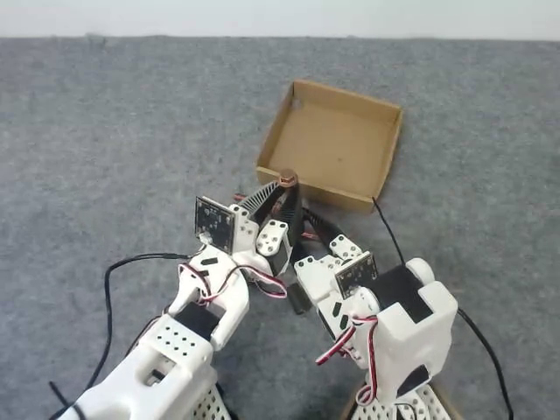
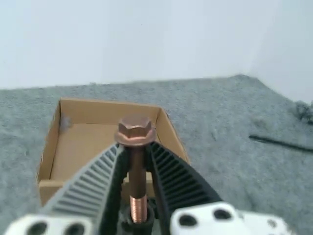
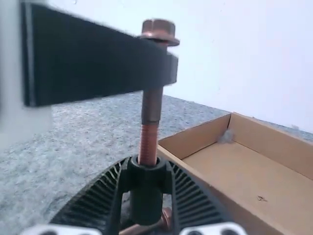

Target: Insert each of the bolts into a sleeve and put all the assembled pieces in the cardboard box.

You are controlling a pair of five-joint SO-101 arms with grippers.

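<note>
Left gripper (image 2: 134,147) clamped on upright copper bolt (image 2: 134,131) beside the cardboard box (image 1: 350,199)'s near wall; right gripper (image 3: 146,181) clamped on black sleeve (image 3: 145,188), threaded end in its mouth.

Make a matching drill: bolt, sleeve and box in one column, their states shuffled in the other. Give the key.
Column one:
1. bolt
2. sleeve
3. box

Column two:
A. gripped by the right claw
B. empty
C. upright in the left claw, threaded end in the sleeve

Pairs: 1-C, 2-A, 3-B.
</note>
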